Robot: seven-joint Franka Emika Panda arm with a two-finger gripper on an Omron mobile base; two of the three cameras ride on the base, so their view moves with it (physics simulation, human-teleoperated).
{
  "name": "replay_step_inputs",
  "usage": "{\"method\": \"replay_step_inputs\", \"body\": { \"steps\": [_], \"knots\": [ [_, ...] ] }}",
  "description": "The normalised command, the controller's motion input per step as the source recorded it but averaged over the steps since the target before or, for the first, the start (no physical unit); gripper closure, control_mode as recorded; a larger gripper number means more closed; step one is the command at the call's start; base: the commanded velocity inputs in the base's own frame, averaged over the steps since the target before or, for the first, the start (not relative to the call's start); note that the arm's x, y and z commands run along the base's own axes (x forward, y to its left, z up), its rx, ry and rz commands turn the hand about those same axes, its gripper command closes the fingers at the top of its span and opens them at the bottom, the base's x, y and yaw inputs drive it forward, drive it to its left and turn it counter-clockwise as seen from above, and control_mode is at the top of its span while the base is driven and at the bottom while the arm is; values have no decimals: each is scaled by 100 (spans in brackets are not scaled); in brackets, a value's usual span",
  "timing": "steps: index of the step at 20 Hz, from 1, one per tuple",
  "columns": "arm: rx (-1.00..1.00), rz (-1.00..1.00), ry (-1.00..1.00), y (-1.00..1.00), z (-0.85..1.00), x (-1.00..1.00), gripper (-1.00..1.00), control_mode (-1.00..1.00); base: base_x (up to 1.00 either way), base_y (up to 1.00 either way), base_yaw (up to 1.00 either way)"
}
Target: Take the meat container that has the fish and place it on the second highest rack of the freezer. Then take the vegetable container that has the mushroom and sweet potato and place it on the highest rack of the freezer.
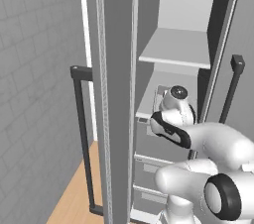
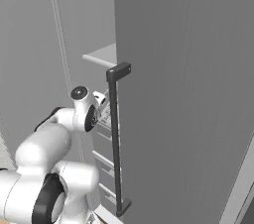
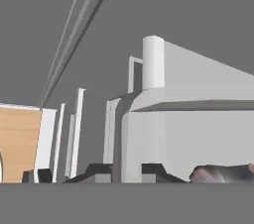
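We face a grey kitchen wall with wood floor below, and the freezer (image 1: pixel 119 119) standing open before us, its highest rack (image 1: pixel 176 49) bare. Our arm reaches onto the second highest rack (image 1: pixel 149 100), just above the drawers. In the hand view the end effector (image 3: pixel 126 172) sits clamped on the pale rim of the meat container (image 3: pixel 188 134), fish (image 3: pixel 221 173) inside. We judge the tray light, stiff and smooth, best held by its rim.
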Motion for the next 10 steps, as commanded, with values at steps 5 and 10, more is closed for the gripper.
{"method": "replay_step_inputs", "body": {
  "steps": [5,10],
  "knots": [
    [0,-3,4,-27,-21,64,100,-100,0,0,0],
    [0,-3,3,-34,-25,48,100,-100,0,0,0]
  ]
}}
